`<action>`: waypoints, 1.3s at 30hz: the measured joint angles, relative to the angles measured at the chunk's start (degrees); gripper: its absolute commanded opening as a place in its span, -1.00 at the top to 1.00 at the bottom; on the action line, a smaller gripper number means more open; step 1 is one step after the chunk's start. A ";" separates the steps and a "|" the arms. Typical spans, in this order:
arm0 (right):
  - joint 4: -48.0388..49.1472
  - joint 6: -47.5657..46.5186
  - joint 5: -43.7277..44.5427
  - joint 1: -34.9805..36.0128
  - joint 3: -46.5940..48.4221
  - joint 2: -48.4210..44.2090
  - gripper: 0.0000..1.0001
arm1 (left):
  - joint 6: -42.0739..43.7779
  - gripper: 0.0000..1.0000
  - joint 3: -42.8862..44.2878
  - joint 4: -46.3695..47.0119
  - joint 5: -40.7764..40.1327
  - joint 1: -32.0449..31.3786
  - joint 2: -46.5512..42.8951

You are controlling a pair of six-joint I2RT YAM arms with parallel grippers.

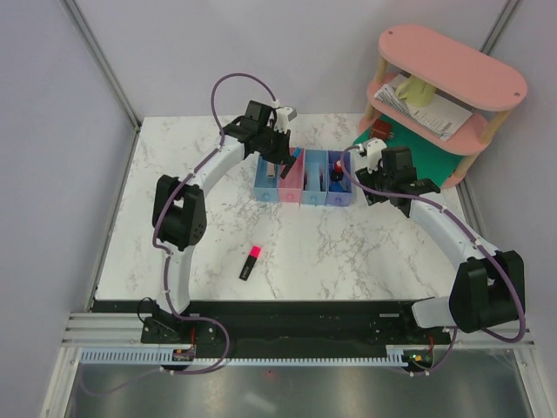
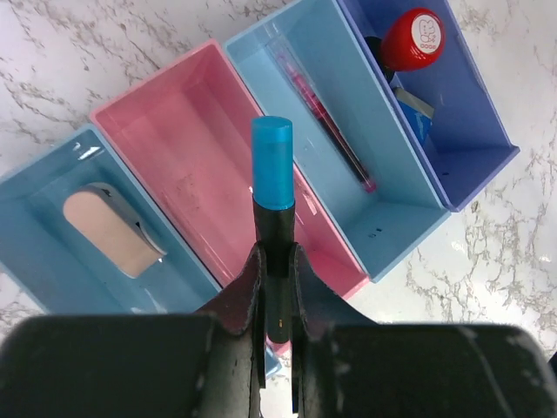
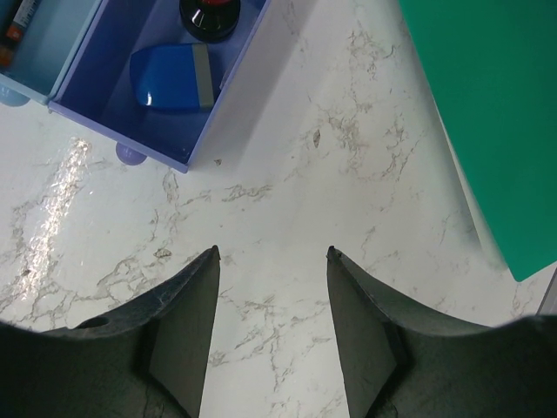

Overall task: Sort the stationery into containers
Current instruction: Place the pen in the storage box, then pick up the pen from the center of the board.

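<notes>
Red bottle cap (image 2: 414, 39): white print (unreadable); blue-capped highlighter (image 2: 273, 187) gripped.

Blue-capped highlighter (image 2: 273, 187) over pink bin (image 2: 187, 152); pink-capped highlighter (image 1: 250, 262) well apart.

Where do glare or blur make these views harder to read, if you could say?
Left wrist: the left tool is blurred along the bottom edge, while the blue-capped highlighter it grips is sharp; glints fleck the bin holding the eraser. Right wrist: glare whitens the table beside the purple bin. Top external: even light, soft shadows.
</notes>
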 measured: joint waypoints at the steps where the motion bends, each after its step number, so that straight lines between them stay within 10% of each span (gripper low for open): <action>1: -0.02 0.00 -0.02 0.00 -0.11 -0.04 -0.20 | -0.52 0.96 0.02 0.02 -0.04 -0.11 0.33; 18: -0.02 0.46 -0.57 -0.04 -0.17 -0.17 -0.20 | -2.05 0.24 -0.44 0.24 -3.39 -1.27 2.38; 31: -0.07 0.61 -0.70 -0.04 -0.17 -1.79 -0.20 | -0.42 0.21 -1.90 -0.66 -4.15 -1.66 1.07; 39: -0.17 0.44 -1.05 -0.04 -0.17 -4.24 -0.22 | 7.04 0.01 -32.11 -5.53 -11.28 -3.41 -27.96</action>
